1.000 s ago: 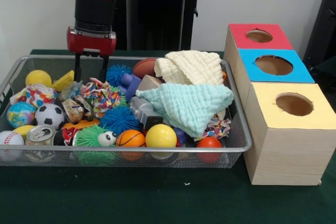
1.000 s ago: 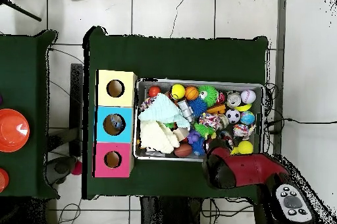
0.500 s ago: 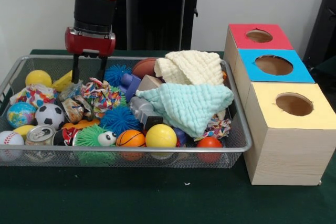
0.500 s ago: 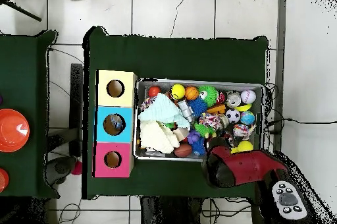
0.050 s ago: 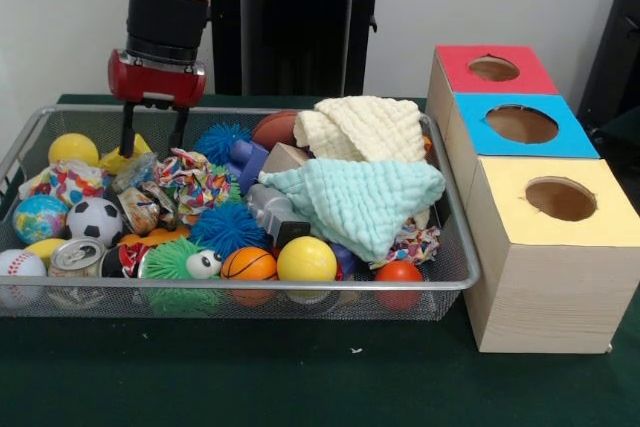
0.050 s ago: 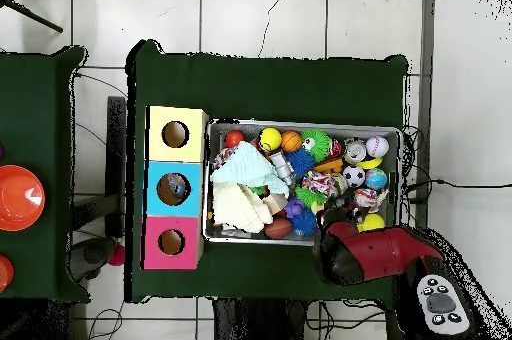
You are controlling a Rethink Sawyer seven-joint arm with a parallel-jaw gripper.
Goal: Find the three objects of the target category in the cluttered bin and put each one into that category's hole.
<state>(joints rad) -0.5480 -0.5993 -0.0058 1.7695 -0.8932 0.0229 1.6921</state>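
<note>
The gripper (image 5: 151, 133) hangs over the far left part of the wire bin (image 5: 455, 247), its jaws apart, empty, with the tips just above a yellow piece (image 5: 122, 157) that lies beside a yellow ball (image 5: 72, 148) in the far left corner. In the overhead view the red arm (image 6: 375, 253) covers that corner of the bin, so the jaws cannot be seen there. The bin is crowded: a globe ball (image 5: 40, 217), a soccer ball (image 5: 94, 220), a baseball (image 5: 20, 269) and a drink can (image 5: 77, 256) sit along the left and near left, a small basketball (image 5: 248, 264) and a second yellow ball (image 5: 306, 259) rest against the near wall, and a blue spiky ball (image 5: 228, 227) lies in the middle. A mint cloth (image 5: 360, 200) and a cream cloth (image 5: 362, 128) are draped over the right half. On the green surface (image 5: 300, 377), just right of the bin, stands a wooden box with three holes: a red-topped one (image 5: 493, 68) farthest, a blue-topped one (image 5: 521, 124) in the middle and a yellow-topped one (image 5: 560, 198) nearest.
</note>
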